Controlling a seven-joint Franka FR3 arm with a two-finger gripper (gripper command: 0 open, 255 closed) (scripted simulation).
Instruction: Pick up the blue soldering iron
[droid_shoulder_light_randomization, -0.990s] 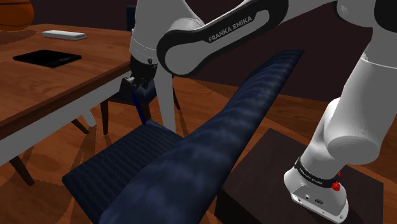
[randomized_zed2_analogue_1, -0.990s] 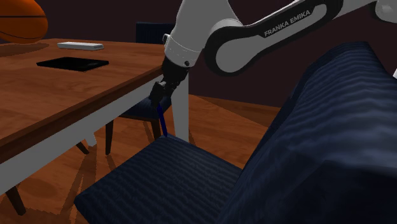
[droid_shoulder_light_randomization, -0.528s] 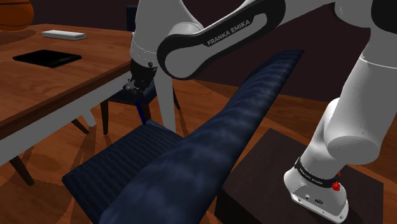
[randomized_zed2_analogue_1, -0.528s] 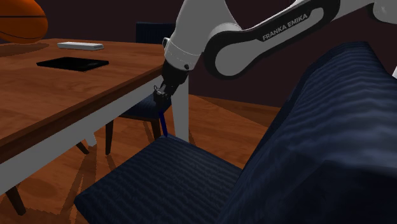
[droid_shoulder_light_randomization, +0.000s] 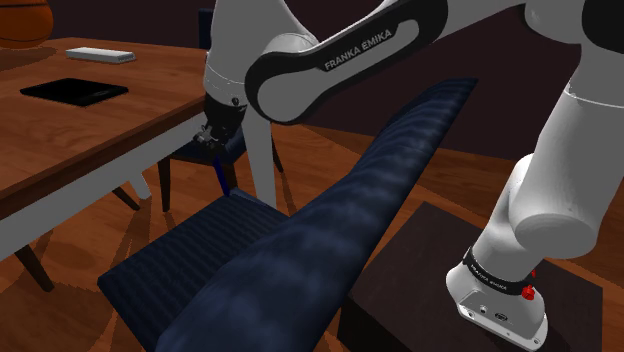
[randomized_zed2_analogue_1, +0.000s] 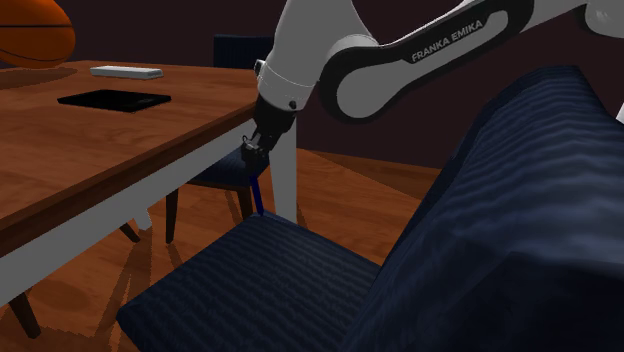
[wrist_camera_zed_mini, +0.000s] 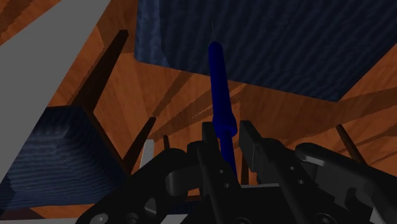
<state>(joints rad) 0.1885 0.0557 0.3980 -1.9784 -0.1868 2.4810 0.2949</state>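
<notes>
A dim room with a wooden floor (randomized_zed2_analogue_1: 345, 190) and a brown wooden counter (droid_shoulder_light_randomization: 110, 130) running across the upper left of the shoulder view. It bears a flat black slab (droid_shoulder_light_randomization: 75, 90) and a pale flat bar (droid_shoulder_light_randomization: 100, 55). A dark blue seat (randomized_zed2_analogue_1: 250, 285) with a long ribbed backrest (droid_shoulder_light_randomization: 400, 170) takes up the lower middle.

The hand (droid_shoulder_light_randomization: 213, 140) hangs just off the counter's near edge, left of centre in the shoulder view. It is clamped on the upper end of the blue soldering iron (droid_shoulder_light_randomization: 220, 172), which hangs nearly straight down toward the far edge of the seat.

By my reading the grasp is made. What is left is the lift, or at least proof of it. In the second exterior view the soldering iron's (randomized_zed2_analogue_1: 256, 190) lower tip comes right to the seat's edge, and I cannot tell whether it touches or hangs free.

The wrist view settles the grip. The two black fingers of the hand (wrist_camera_zed_mini: 224, 137) press the soldering iron's (wrist_camera_zed_mini: 219, 95) shaft from either side, with no gap showing. The outer views show the hand (randomized_zed2_analogue_1: 252, 150) as a dark lump, but they give the soldering iron's height against the seat and counter, which the wrist view does not.
</notes>
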